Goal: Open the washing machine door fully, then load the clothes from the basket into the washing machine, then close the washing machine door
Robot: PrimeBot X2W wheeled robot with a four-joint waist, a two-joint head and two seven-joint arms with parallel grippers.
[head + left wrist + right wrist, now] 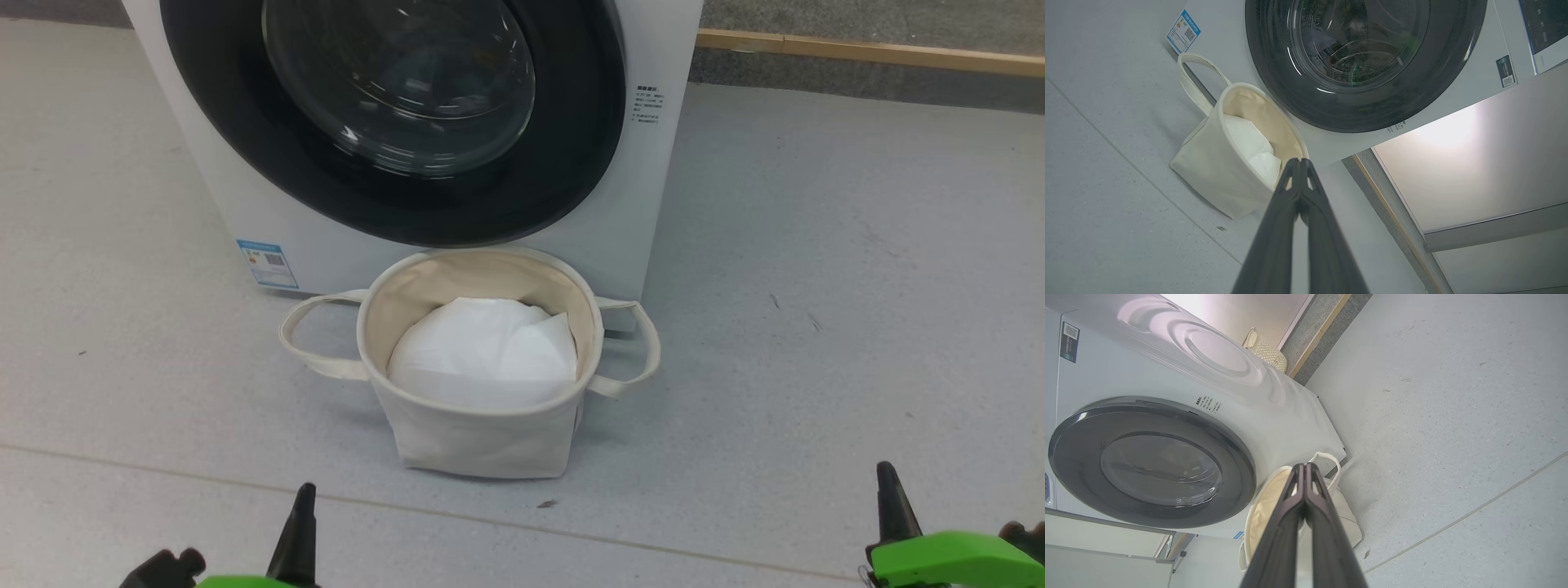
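Note:
The white washing machine (645,204) stands straight ahead with its washing machine door (571,163) closed flat against the front, black rim around the glass bowl. The cream basket (482,441) sits on the floor touching the machine's base; inside it lie the white clothes. The clothes are in view. My left gripper (304,498) is shut and empty at the lower left, well short of the basket. My right gripper (886,478) is shut and empty at the lower right. The wrist views show the left gripper (1299,163) and right gripper (1304,467) pointing toward the basket (1216,171) and the door (1237,465).
Grey floor spreads on both sides of the machine, with a seam line (163,469) crossing in front of me. A wooden skirting strip (865,51) runs along the back right. A pale panel (1474,171) stands beside the washer. A woven container (1265,351) sits behind it.

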